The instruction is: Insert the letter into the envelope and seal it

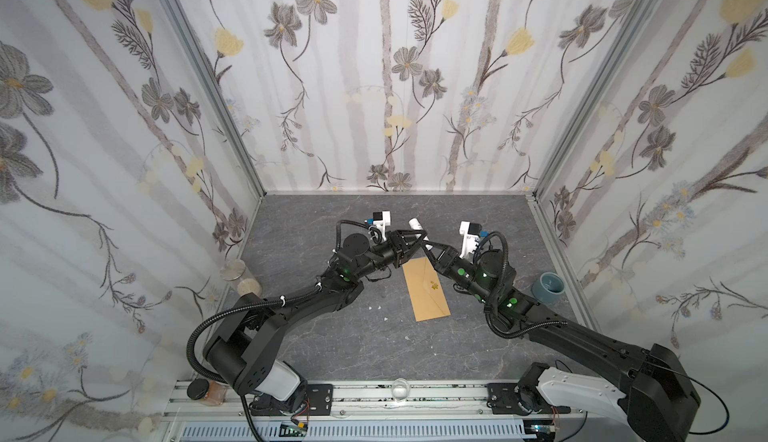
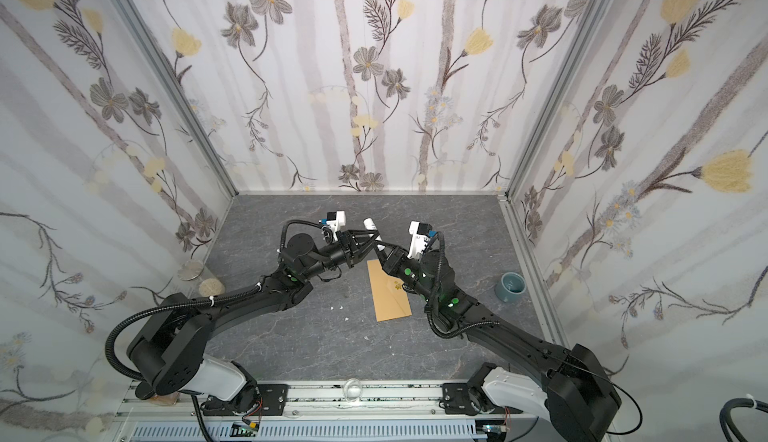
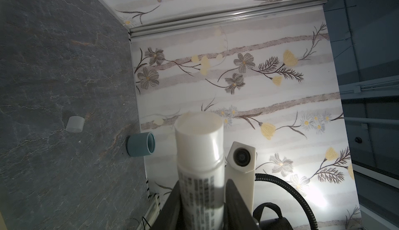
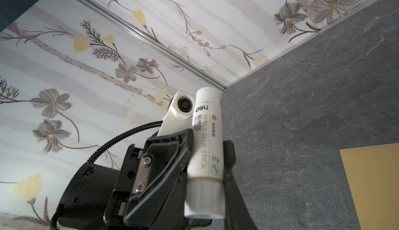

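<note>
The tan envelope [image 1: 426, 290] [image 2: 392, 294] lies flat on the dark table with its pointed flap folded down and a small gold sticker [image 1: 434, 285] on it. One corner of the envelope [image 4: 371, 185] shows in the right wrist view. The letter is out of view. Above the envelope's far end both grippers meet at one white glue stick [image 1: 415, 225] [image 3: 199, 153] [image 4: 205, 149]. My left gripper [image 1: 419, 238] [image 3: 201, 187] is part open round the stick's printed body. My right gripper [image 1: 428, 249] [image 4: 205, 196] is shut on its ribbed base.
A small white cap [image 3: 75, 124] lies on the table near a blue-grey cup [image 1: 549, 288] [image 3: 141, 144] by the right wall. Two jars [image 1: 235, 269] stand at the left wall and a clear glass [image 1: 401, 390] sits on the front rail. White scraps [image 1: 379, 307] dot the table.
</note>
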Motion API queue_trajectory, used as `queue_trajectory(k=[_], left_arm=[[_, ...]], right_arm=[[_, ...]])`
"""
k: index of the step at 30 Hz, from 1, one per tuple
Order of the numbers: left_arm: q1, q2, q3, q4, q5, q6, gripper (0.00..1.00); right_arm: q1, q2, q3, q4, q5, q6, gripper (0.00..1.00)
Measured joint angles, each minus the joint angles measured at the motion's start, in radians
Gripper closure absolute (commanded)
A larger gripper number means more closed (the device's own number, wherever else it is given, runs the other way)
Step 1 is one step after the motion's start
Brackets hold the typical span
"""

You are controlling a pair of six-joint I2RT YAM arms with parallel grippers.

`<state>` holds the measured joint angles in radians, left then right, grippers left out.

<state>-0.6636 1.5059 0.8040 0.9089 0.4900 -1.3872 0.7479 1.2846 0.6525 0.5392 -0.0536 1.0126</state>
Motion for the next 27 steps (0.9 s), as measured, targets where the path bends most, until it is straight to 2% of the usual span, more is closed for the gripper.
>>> queue_trajectory(k=[22, 25, 27], left_arm=[[0.005, 0.024, 0.006, 0.004, 0.000, 0.000, 0.67], [0.005, 0.031, 0.010, 0.006, 0.000, 0.000, 0.68], [0.006, 0.032, 0.011, 0.007, 0.000, 0.000, 0.73]], right_arm=[[0.002, 0.011, 0.002, -0.002, 0.001, 0.000, 0.95], [0.002, 0.013, 0.002, -0.003, 0.001, 0.000, 0.95], [0.002, 0.013, 0.003, -0.004, 0.001, 0.000, 0.95]])
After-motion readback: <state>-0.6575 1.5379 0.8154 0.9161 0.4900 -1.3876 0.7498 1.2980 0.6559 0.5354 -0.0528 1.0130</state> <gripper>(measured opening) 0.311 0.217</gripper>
